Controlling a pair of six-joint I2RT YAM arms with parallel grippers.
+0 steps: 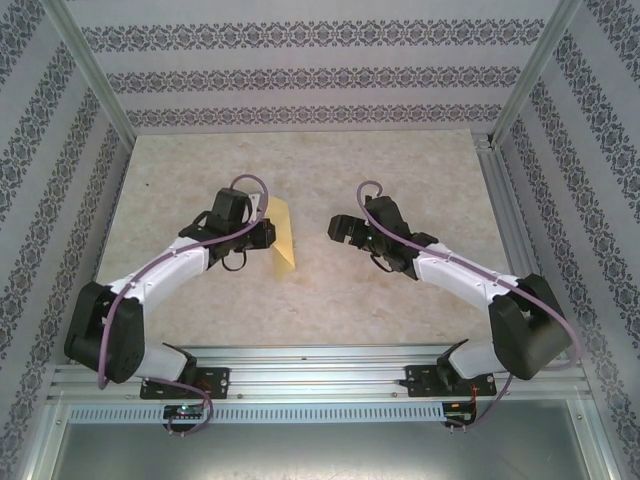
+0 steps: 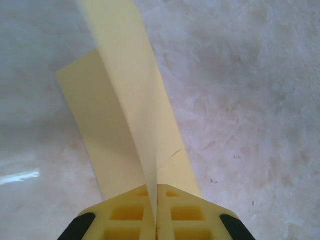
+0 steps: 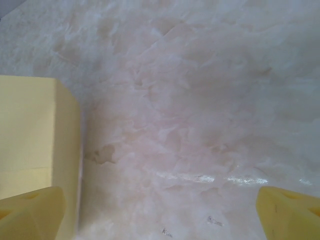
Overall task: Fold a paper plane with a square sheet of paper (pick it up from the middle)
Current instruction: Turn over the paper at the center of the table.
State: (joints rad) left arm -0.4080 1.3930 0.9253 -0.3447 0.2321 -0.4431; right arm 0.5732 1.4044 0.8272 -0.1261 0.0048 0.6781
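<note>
Pinching the square sheet of paper [image 1: 283, 235] at its left edge, your left gripper [image 1: 262, 236] is clenched on the fold, with the table [image 1: 300, 170] under the sheet. Your right gripper [image 1: 337, 228] hangs released, jaws wide, to the right of the sheet and apart from it. You seem early in the folding. The next move likely calls for bringing the right in to the free flap.

Left gripper [image 2: 154, 207] pinched shut, arm bent inward; right gripper [image 1: 338, 229] jaws spread wide
</note>
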